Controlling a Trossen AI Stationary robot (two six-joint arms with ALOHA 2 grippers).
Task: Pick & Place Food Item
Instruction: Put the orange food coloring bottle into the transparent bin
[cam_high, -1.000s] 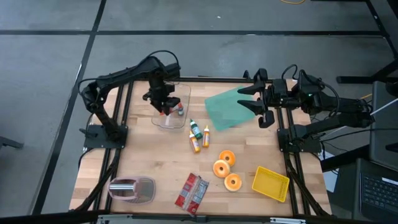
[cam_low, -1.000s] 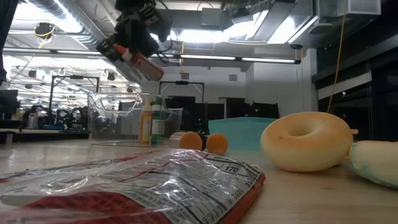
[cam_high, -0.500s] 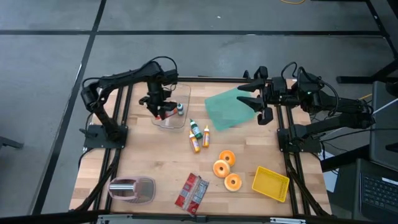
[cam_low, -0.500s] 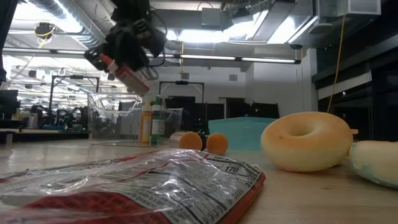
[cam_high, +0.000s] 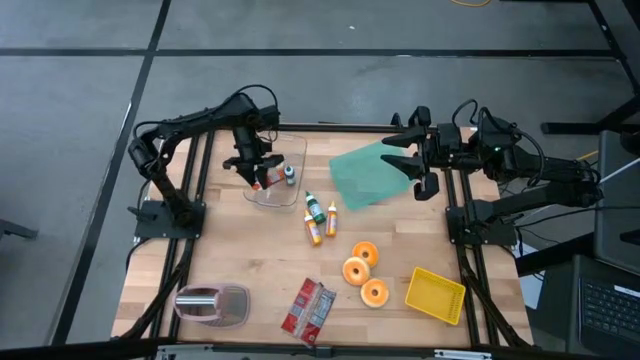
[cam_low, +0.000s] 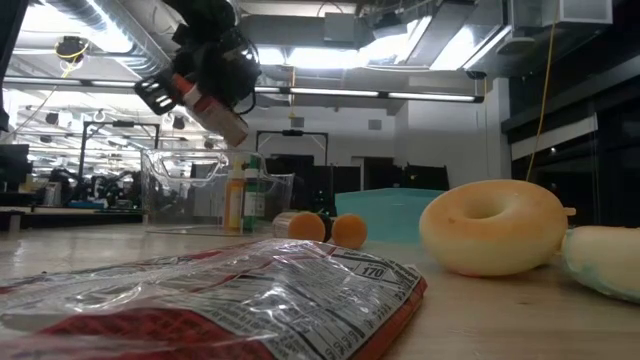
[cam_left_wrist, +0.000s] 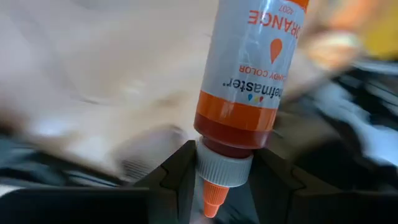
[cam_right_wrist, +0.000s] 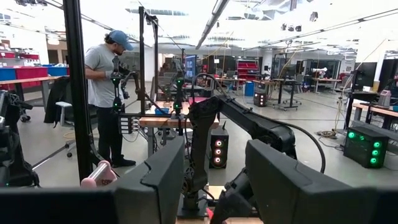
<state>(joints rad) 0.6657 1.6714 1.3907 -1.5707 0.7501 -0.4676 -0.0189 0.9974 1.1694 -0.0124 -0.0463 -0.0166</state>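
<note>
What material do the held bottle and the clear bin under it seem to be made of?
Bottle in the left gripper: likely glossy plastic, since its printed label shows highlights and its ribbed white cap looks moulded. Clear bin: probably transparent hard plastic; the table shows through its walls.

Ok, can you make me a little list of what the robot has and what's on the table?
left hand: shut on orange bottle, above clear bin
right hand: open, empty, raised over teal sheet
in bin: two small bottles
mid table: three small bottles
also there: three donuts, yellow tray, red packet
</note>
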